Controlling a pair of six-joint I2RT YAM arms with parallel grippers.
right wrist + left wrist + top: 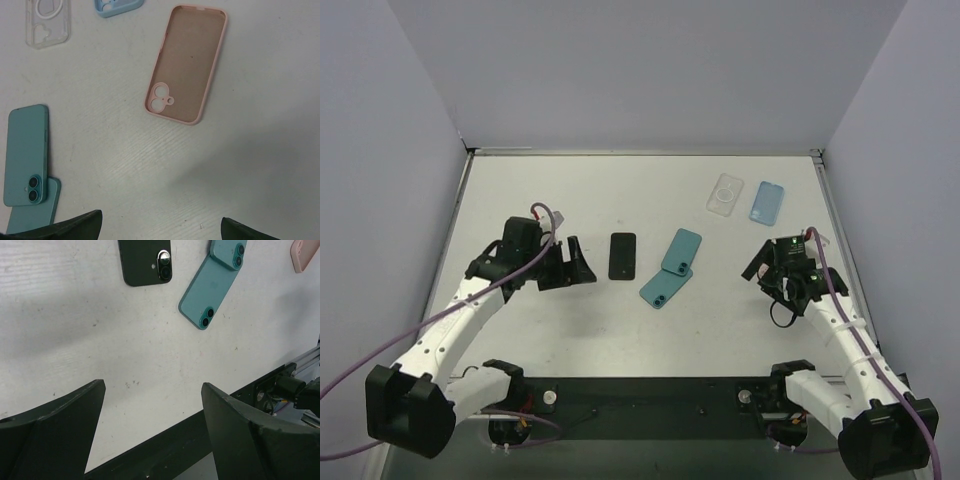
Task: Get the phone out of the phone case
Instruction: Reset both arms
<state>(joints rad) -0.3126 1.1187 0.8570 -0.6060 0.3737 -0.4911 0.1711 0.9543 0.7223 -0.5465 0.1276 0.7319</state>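
Note:
A black phone (622, 256) lies back up at mid table, also in the left wrist view (146, 262). Two teal phone-shaped pieces overlap to its right, the upper one (682, 250) resting on the lower one (663, 287); both show camera lenses (207, 297), and I cannot tell which is phone and which is case. My left gripper (576, 264) is open and empty just left of the black phone, and its jaws stand wide apart (152, 390). My right gripper (766, 272) is open and empty right of the teal pieces (160, 227).
An empty pink case (187, 65) lies inside up ahead of the right gripper, mostly hidden by that arm in the top view. A clear case (726, 193) and a light blue case (767, 201) lie at the back right. A black rail (650, 395) runs along the near edge.

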